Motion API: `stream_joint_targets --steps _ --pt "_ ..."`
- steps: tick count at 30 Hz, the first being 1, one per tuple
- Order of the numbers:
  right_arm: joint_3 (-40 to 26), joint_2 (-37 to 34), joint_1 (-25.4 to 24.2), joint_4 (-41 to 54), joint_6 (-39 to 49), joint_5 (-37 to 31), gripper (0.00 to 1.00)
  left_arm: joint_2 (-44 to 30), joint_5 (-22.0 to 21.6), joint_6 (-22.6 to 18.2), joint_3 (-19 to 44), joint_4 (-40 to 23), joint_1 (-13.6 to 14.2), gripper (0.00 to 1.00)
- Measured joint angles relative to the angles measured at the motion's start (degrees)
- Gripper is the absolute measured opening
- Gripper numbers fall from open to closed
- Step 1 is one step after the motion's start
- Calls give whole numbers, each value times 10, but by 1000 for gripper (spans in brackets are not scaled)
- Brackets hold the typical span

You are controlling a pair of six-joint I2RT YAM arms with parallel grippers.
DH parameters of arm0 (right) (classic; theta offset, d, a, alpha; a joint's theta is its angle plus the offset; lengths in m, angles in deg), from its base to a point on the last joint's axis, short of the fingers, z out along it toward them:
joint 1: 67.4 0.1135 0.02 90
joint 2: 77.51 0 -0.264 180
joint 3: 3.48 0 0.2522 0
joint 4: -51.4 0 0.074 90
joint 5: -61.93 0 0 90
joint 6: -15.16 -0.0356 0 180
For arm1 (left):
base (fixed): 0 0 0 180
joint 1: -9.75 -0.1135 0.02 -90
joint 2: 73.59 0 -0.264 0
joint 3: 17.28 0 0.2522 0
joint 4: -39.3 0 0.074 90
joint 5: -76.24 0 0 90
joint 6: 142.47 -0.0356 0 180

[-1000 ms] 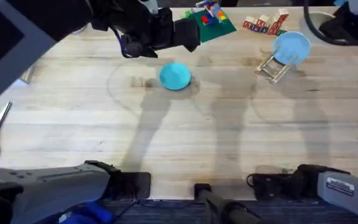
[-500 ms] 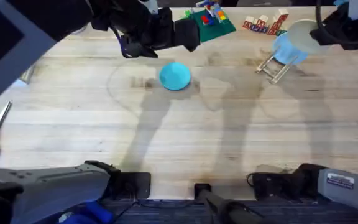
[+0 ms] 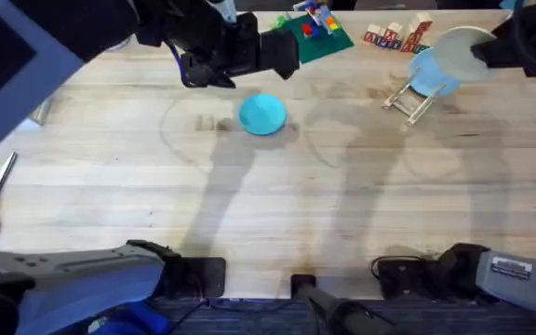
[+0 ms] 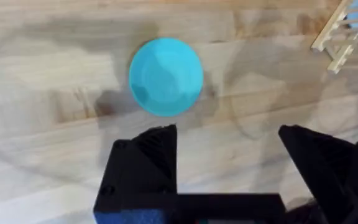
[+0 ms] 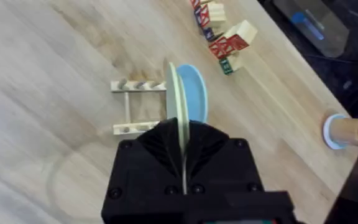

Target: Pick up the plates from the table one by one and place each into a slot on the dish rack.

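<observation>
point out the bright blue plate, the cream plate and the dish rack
bright blue plate (image 3: 262,113), overhead view, middle of its face
cream plate (image 5: 174,99), right wrist view, its thin upright edge above the right end effector
dish rack (image 5: 139,107), right wrist view, between the two rails left of the plates

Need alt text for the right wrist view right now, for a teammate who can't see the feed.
The right end effector grips a cream-yellow plate on edge, above the wooden dish rack, where a light blue plate already stands. Letter blocks lie beyond on the wooden table.
</observation>
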Motion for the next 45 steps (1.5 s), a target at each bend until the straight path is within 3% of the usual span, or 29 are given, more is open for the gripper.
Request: stream_joint_targets --steps 6,17,25,45 --pt "0 0 -1 16 -9 11 31 0 0 0 0 -64 0 995" --pt "0 0 -6 -1 -9 13 31 0 -1 0 0 -260 0 996" --pt "0 -17 -6 -2 -8 16 31 0 -1 -2 0 -365 0 996" --pt "0 -57 -6 -45 9 10 31 0 -1 -2 0 -388 0 996"
